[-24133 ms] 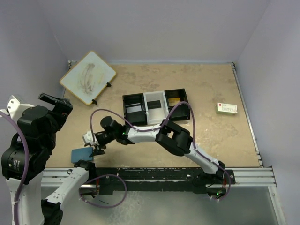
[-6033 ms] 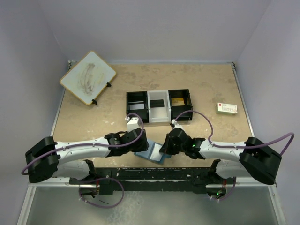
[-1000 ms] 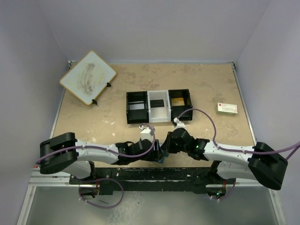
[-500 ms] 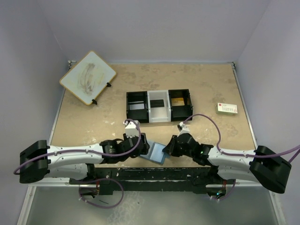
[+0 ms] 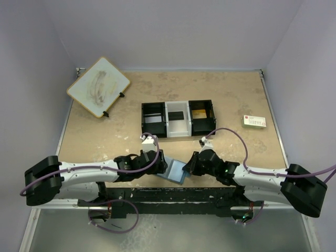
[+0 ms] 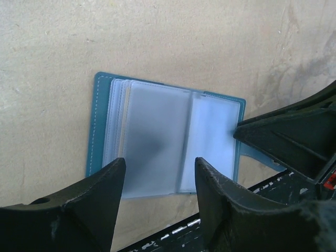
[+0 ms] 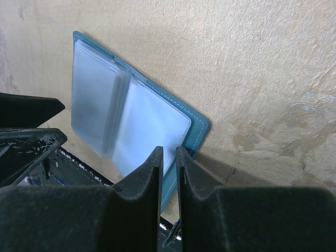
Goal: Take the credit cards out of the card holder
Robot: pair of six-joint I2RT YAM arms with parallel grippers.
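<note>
The left gripper (image 6: 160, 164) hovers low over the counter (image 5: 236, 100), just left of the card holder (image 6: 157, 121). Its jaws stand well apart with nothing between them. From the left wrist, the holder lies straight ahead, just past the fingertips, and the gap between them lines up with the middle pocket pages.

The card holder sits at the near edge of the counter, about midway between the two arms. It is open like a book with the frosted pockets facing up. Its spread runs left to right, and the fold runs roughly near to far, slightly skewed. The pockets are too cloudy to tell whether cards sit inside.

The right gripper (image 7: 168, 152) comes in from the right. Its jaws are almost together, and the holder's right cover edge sits in the slim gap, but they are not clamped on it. The shadow beneath suggests that side is raised a little off the counter.

With the right arm at the cover, the free left arm is probably the one to reach the pockets. Their open edges, judging by the pages, face away from the fold, so the left jaws would need to close in on a page edge from their own side.
</note>
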